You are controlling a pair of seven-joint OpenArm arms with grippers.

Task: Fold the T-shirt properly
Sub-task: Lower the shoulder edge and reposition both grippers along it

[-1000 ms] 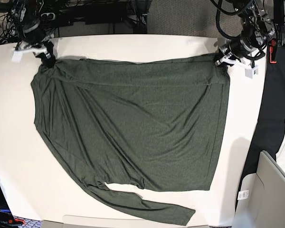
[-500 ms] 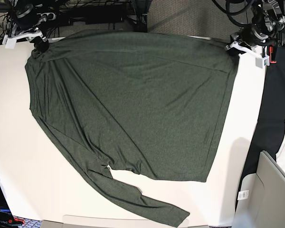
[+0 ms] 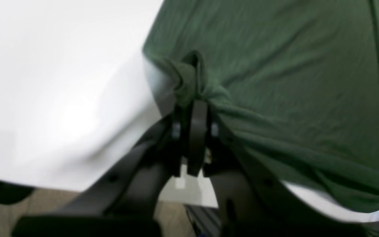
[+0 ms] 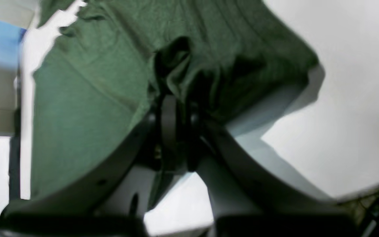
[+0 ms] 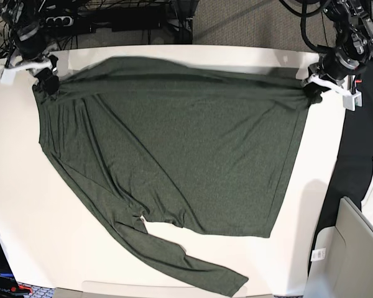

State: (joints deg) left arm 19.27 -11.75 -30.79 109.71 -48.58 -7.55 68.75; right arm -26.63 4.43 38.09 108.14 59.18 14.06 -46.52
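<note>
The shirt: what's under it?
The shirt lies on a white table, bare around it. Each pincer grips a top corner. Anything beneath the cloth is hidden.

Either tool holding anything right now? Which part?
Both. The left tool is shut on a bunched corner of the T-shirt; the right tool pinches the opposite corner of the same edge.

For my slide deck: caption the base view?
Both grippers pinch the T-shirt, stretched over the white table.
</note>
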